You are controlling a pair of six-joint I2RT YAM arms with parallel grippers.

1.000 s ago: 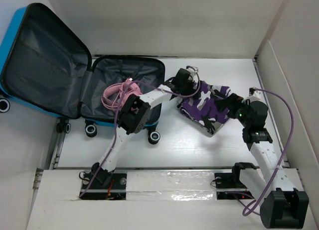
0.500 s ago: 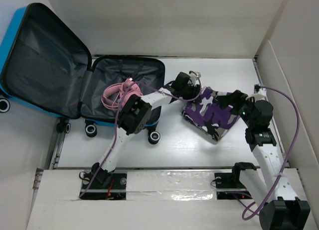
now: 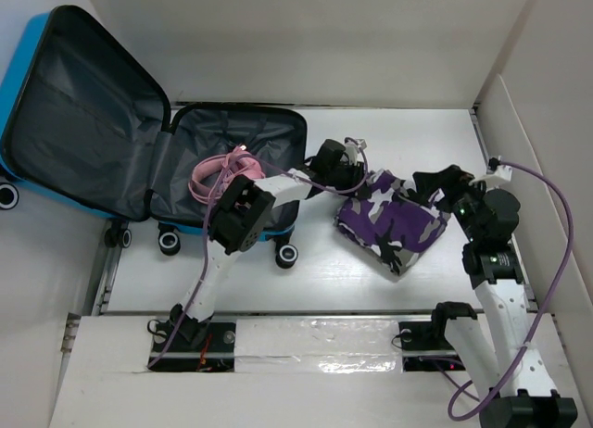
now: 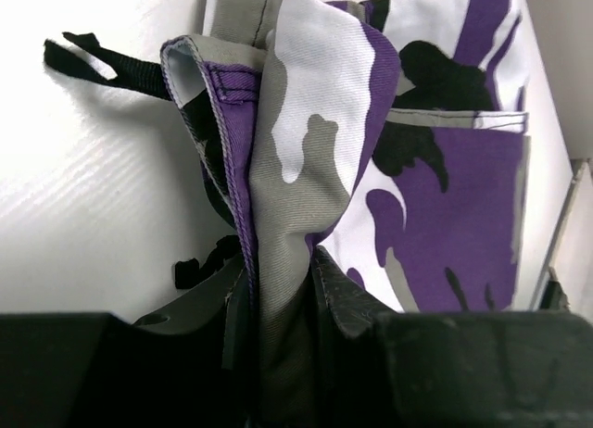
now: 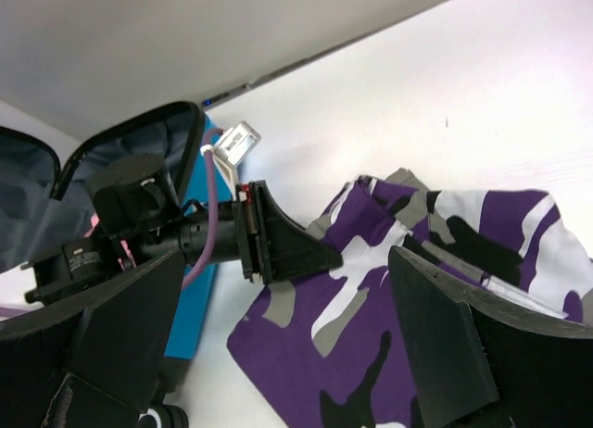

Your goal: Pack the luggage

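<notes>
White counter [image 3: 398, 280] and plain white walls box in the work area. Nearest on the right, the right tool [image 3: 437, 182] hangs released, jaws spread wide, just off the right edge of the cloth [image 3: 394, 220]. A second ago it lay over the fabric; it has since drawn back and given up its side. The left tool [image 4: 278, 280] has done the opposite. It stood wide a second ago, and now its wrist view shows a standing fold of the cloth pinched between clenched jaws. The cloth has bunched up with it.

We judge that the load has passed to the left arm alone. That arm sits between cloth and luggage, so a lift and a carry leftward into the case looks like the next step.

The cloth is a woven, twill-like fabric in purple, white, grey and black camouflage, with stitched hems, a seam across one panel and a black strap. Being limp, it will likely droop when raised and could drag on the case's rim.

Farther left, the luggage [image 3: 83, 113] lies open on the counter, base flat, lid tilted back toward the left wall. It has a glossy blue hard shell, dark grey fabric lining and black-and-white wheels [image 3: 287, 255]. A pink bundle [image 3: 218, 173] lies in the base; the cloth is not yet inside.
</notes>
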